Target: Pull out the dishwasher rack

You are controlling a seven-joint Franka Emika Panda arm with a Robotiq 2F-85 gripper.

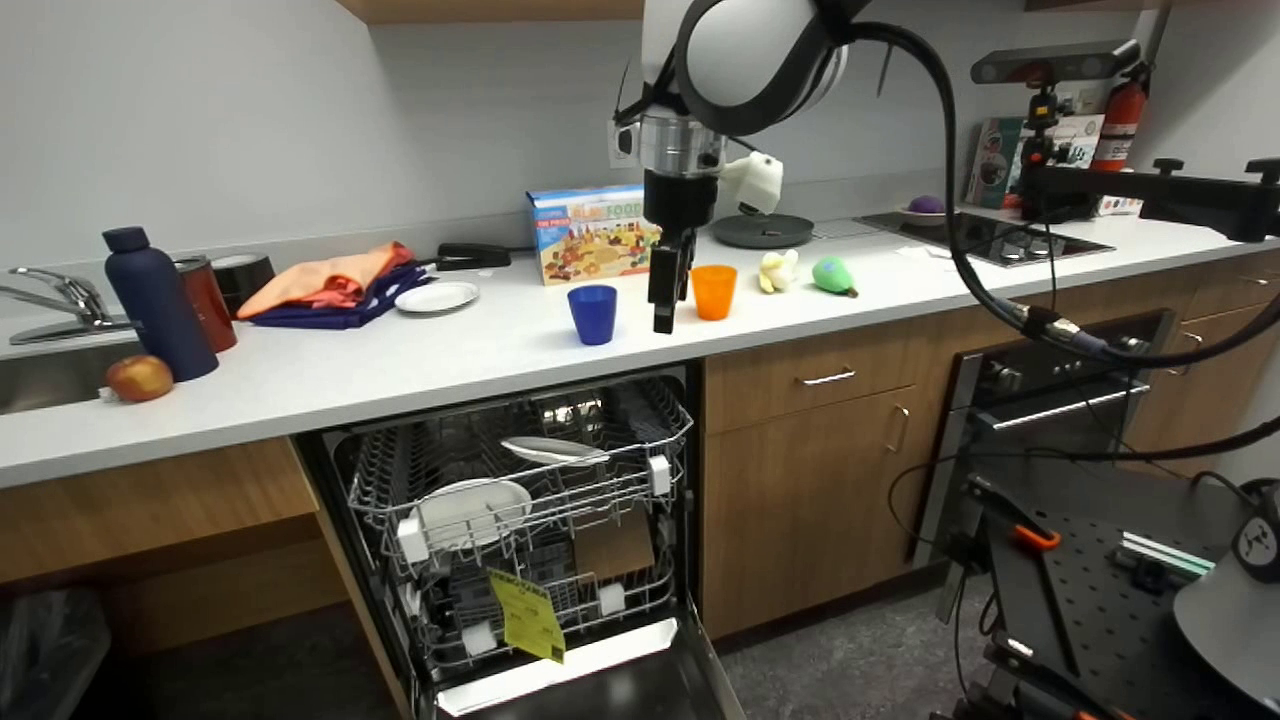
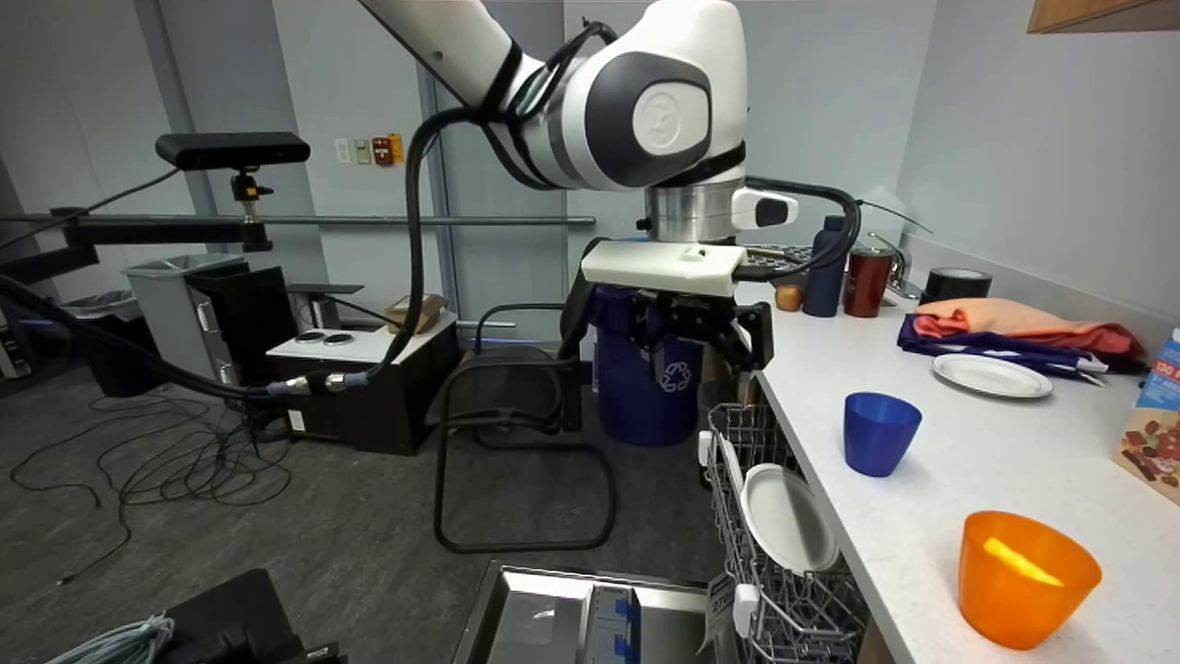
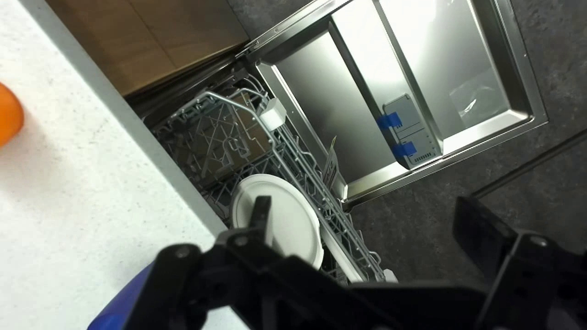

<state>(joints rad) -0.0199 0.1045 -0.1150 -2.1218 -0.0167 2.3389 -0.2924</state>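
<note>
The dishwasher rack (image 1: 560, 497) is a grey wire basket with upright tines and white plates (image 1: 475, 512). It sits a little out of the open dishwasher, under the counter edge, and shows in an exterior view (image 2: 733, 535) and the wrist view (image 3: 296, 180). My gripper (image 1: 665, 312) is open and empty, pointing down in the air well above the rack, in front of the counter edge (image 2: 705, 364). In the wrist view, my fingers are wide apart (image 3: 367, 217); one overlaps a white plate (image 3: 293, 220), the other overlaps the floor. Part of the rack is hidden under the counter.
The dishwasher door (image 1: 620, 690) lies open below. A lower rack (image 1: 570, 610) holds a yellow label (image 1: 528, 615). A blue cup (image 2: 880, 433) and orange cup (image 2: 1023, 581) stand near the counter edge (image 3: 151, 156). A black chair (image 2: 525, 544) stands beyond the door.
</note>
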